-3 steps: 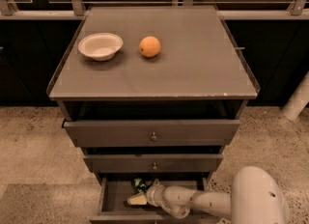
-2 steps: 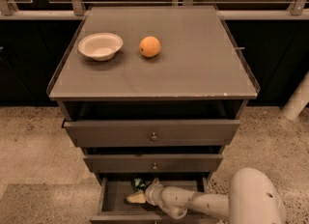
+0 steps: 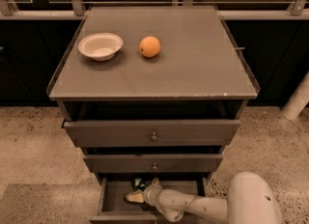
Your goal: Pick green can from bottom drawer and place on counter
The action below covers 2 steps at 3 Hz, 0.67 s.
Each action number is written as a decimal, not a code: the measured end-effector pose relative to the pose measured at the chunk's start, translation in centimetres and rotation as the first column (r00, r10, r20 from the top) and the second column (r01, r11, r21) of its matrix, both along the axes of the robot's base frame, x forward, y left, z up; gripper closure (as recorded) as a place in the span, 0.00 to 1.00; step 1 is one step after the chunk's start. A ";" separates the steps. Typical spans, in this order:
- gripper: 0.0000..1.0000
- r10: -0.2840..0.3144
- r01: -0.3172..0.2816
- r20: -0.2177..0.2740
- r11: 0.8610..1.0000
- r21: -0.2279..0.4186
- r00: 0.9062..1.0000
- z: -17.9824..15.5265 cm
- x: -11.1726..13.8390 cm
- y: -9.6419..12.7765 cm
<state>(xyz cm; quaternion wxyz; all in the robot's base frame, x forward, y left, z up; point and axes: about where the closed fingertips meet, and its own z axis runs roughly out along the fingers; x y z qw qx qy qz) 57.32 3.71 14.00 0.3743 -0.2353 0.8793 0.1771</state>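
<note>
Barely any shift from a second ago; gripper (image 3: 137, 193) low inside bottom drawer (image 3: 114, 203), pressed against green can (image 3: 139, 183); grip wide open; probably settling for the grasp; counter (image 3: 193, 63) placement pending.

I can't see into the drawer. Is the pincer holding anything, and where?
No, nothing. The pincer is inside the bottom drawer, right beside the green can, but it is open and not gripping the can.
</note>
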 end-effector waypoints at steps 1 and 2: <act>0.00 -0.027 0.027 -0.004 0.999 -0.022 1.000 -0.5 -0.7 0.1; 0.18 -0.032 0.032 -0.002 0.999 -0.026 0.999 -0.5 -0.7 -0.1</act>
